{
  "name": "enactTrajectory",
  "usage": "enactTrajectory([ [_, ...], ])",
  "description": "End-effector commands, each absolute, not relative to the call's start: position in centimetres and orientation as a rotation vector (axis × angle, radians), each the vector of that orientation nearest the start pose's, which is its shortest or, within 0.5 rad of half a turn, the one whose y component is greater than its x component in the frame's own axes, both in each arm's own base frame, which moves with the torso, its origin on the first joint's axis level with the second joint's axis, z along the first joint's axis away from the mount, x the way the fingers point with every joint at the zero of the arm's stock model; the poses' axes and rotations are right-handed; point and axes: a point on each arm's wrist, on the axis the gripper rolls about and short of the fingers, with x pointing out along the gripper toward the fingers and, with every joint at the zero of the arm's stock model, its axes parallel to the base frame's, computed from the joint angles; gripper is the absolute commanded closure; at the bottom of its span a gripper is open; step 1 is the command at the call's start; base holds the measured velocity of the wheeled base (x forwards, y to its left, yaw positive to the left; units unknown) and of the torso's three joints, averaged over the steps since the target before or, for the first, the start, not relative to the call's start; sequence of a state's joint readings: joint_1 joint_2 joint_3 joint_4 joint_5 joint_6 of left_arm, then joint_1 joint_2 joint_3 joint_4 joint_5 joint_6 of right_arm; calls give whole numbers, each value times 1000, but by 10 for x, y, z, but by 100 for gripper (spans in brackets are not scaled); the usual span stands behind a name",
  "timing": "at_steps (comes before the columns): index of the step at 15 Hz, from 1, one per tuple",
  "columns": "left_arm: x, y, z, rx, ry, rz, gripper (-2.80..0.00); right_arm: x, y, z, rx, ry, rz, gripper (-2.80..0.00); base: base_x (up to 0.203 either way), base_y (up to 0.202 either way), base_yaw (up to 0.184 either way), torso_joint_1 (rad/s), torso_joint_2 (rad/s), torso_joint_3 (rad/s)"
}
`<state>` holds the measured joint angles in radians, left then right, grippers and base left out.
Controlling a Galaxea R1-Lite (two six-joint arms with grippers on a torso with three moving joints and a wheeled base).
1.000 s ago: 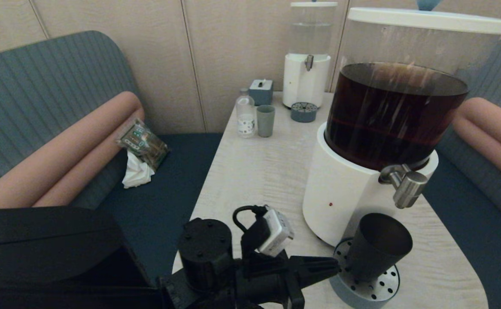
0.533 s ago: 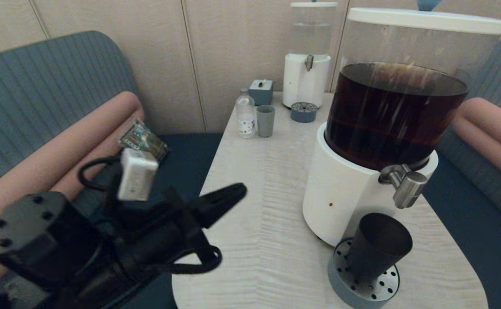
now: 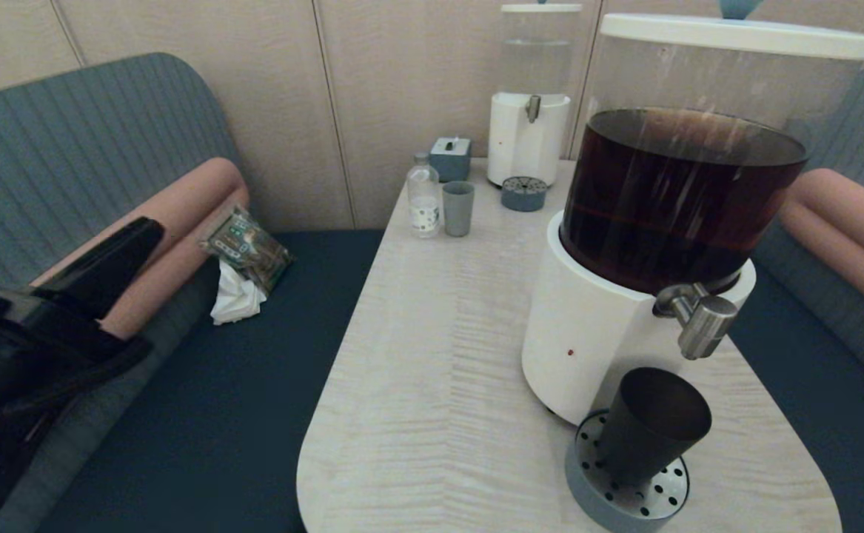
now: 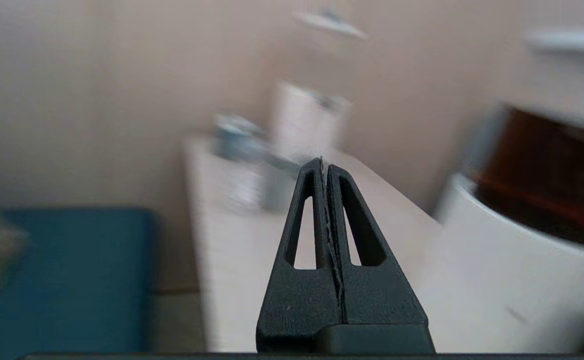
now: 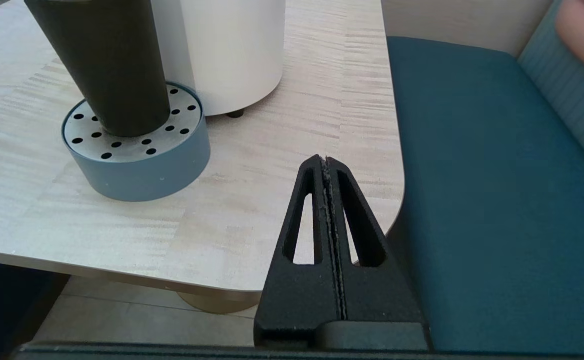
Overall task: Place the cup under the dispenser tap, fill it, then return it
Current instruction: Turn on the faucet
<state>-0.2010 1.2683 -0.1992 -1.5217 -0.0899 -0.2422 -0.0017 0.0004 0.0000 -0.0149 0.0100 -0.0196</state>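
The matte black cup (image 3: 652, 426) stands upright on the round grey-blue drip tray (image 3: 628, 503), directly below the brushed-steel dispenser tap (image 3: 702, 320) of the large white-based dispenser (image 3: 594, 348) holding dark brown liquid. The same cup (image 5: 105, 65) on its drip tray (image 5: 136, 160) shows in the right wrist view. My left gripper (image 3: 146, 229) is far left over the bench seat, shut and empty (image 4: 323, 165). My right gripper (image 5: 324, 162) is shut and empty, off the table's near right corner; the head view does not show it.
At the table's (image 3: 432, 355) far end stand a smaller clear-liquid dispenser (image 3: 529, 111), its drip tray (image 3: 524, 194), a pale grey-green cup (image 3: 458, 209), a small bottle (image 3: 423, 196) and a grey box (image 3: 450, 158). A snack packet and tissue (image 3: 243, 259) lie on the left bench.
My left arm has swung from beside the cup, away to the left and back over the bench. The cup stays on the drip tray under the tap.
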Motion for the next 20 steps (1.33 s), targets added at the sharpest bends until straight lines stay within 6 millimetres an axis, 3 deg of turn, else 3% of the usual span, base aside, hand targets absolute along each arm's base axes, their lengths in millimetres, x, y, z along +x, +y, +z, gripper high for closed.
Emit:
enactTrajectory([
  [1,133,-16,218,-253,-479,-252,0,-23,0,76,-20,-12,9,0,0,0,0,0,0,0],
  [4,100,1,223,-222,-585,-139,0,-23,0,76,-20,-12,9,0,0,0,0,0,0,0],
  [7,57,3,233,-176,-761,-99,0,-23,0,76,-20,-12,9,0,0,0,0,0,0,0],
  [10,8,-2,241,-90,-965,-131,0,-23,0,76,-20,-12,9,0,0,0,0,0,0,0],
  [14,-45,-12,240,108,-1156,-314,0,-23,0,76,-20,-12,9,0,0,0,0,0,0,0],
  [17,-71,-15,229,236,-1207,-425,0,-23,0,76,-20,-12,9,0,0,0,0,0,0,0],
  [20,-84,-13,221,240,-1173,-462,0,-23,0,76,-20,-12,9,0,0,0,0,0,0,0],
])
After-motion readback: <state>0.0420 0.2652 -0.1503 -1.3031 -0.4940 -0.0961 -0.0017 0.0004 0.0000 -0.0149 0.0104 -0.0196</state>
